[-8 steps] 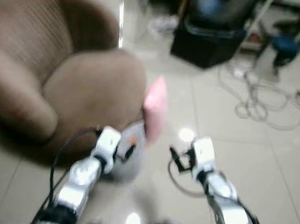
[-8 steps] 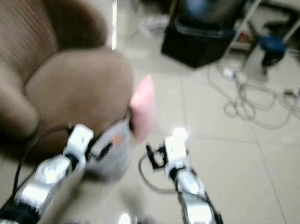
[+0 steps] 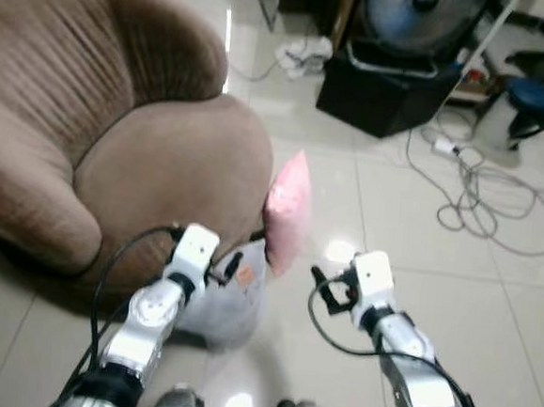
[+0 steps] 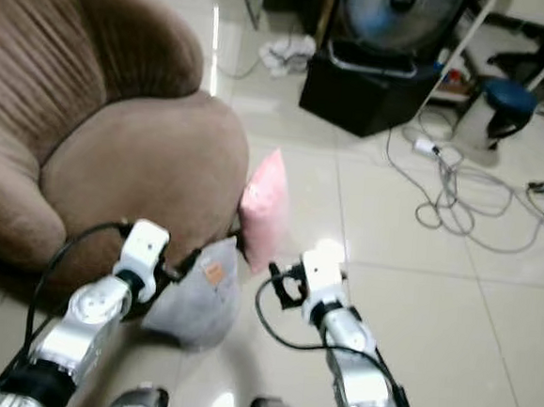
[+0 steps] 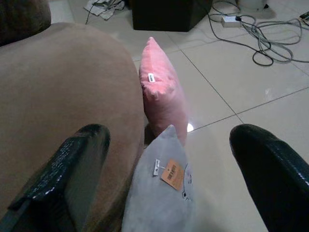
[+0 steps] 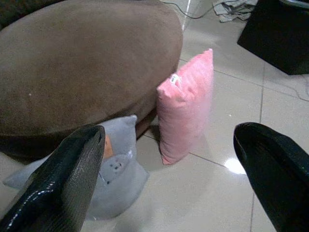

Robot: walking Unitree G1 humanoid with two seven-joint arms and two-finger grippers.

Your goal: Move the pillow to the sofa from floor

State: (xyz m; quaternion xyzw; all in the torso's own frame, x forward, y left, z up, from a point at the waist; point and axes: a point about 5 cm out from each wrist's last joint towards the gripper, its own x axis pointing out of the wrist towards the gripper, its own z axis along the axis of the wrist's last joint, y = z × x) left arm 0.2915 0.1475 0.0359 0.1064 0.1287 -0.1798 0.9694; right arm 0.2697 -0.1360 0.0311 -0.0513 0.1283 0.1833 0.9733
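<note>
Brown sofa sits ahead-left; two pillows stand on the tiled floor against its front edge: pink pillow upright, long axis vertical, w/ grey pillow just beside it, nearer the robot. Left gripper hangs directly over the grey pillow, so left arm is nearer; right gripper faces the pink pillow. Both have fingers spread wide, holding nothing.

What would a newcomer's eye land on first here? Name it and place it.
The pink pillow stands on edge on the pale tile floor, leaning against the front of the big brown sofa. Beside it a grey pillow with an orange tag also leans against the sofa. The left gripper and right gripper are both open, pointing at them.
</note>
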